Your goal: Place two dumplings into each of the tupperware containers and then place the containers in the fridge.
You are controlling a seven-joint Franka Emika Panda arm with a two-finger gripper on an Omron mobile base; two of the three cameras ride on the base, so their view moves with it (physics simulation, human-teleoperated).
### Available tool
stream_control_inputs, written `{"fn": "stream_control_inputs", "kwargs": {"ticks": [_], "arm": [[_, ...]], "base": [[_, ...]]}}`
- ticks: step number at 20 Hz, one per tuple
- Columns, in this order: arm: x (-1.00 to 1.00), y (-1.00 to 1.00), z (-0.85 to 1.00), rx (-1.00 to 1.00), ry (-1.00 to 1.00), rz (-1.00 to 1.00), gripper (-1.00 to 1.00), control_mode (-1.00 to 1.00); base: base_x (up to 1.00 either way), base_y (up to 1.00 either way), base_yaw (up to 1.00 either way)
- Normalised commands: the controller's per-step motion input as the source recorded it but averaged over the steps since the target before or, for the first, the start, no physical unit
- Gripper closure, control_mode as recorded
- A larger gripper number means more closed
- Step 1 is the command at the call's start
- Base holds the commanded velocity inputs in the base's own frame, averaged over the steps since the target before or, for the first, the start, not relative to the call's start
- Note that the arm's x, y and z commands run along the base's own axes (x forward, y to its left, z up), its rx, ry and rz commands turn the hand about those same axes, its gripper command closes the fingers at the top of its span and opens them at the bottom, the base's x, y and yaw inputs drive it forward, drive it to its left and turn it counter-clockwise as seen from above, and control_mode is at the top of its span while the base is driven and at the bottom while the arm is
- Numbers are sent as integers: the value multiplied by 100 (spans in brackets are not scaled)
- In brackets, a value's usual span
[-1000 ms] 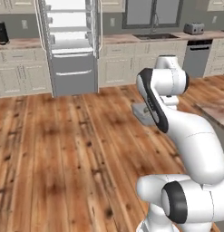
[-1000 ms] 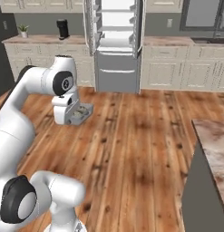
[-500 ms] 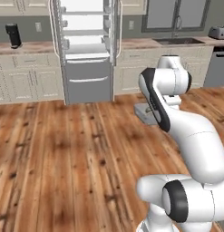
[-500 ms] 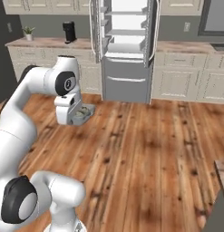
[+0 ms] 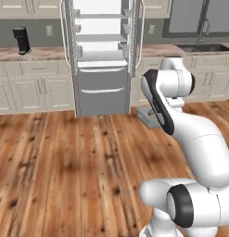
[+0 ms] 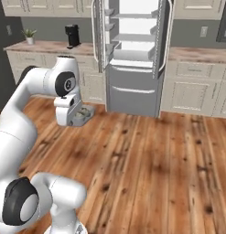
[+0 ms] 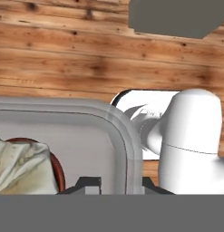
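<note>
1. Wood-plank floor [image 5: 65, 162] runs up to pale cabinets in the left base view; the fridge [image 5: 103, 55] stands open at the back with white shelves showing, and a black coffee maker [image 5: 21, 40] sits on the bench [image 5: 28, 54] to its left.
2. Beside the white arm there, a pale grey tupperware container [image 5: 147, 116] hangs above the floor.
3. Right base view: the same container [image 6: 82, 116] juts from under the hand, well short of the fridge [image 6: 132, 55].
4. Hand view: the fingers [image 7: 88, 183] pinch the container's rim [image 7: 127, 140]; a creased tan dumpling [image 7: 20, 165] lies inside.
</note>
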Motion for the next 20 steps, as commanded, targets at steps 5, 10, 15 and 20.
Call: {"fn": "stream_control_inputs", "kwargs": {"ticks": [5,10,15,20], "arm": [[0,0,0,0,0,0,100,100],[0,0,0,0,0,0,100,100],[0,0,0,0,0,0,100,100],[0,0,0,0,0,0,100,100]], "base": [[100,0,3],[100,0,0],[100,0,0],[100,0,0]]}}
